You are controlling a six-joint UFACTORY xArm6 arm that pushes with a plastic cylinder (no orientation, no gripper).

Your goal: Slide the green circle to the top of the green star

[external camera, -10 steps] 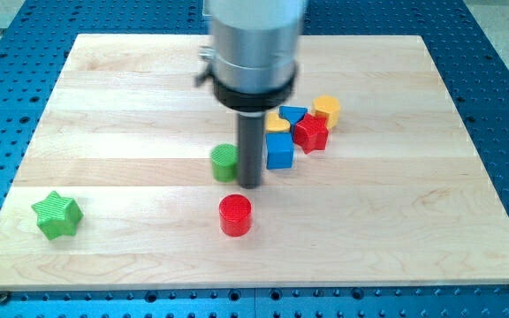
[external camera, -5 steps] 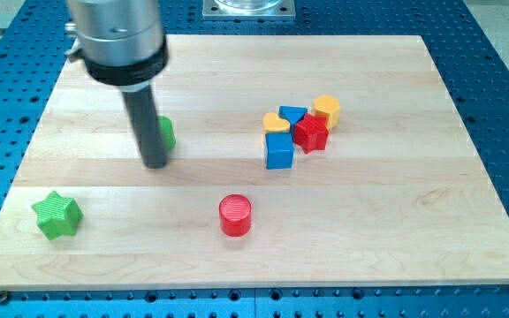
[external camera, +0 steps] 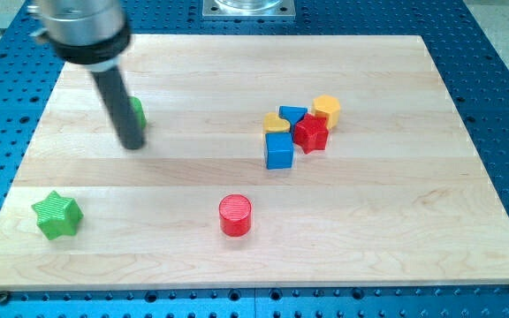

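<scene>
The green circle (external camera: 137, 112) is seen near the table's (external camera: 396, 221) upper left, mostly hidden behind the rod — my tip (external camera: 132, 146) touches its lower left side. The green star (external camera: 56, 215) sits well below, near the view's left. No pincer is fitted. The circle should be nudged left gently, and stopped above the star.

My tip (external camera: 132, 146) rests on the board at the view's upper left, rod pointing straight down.
</scene>
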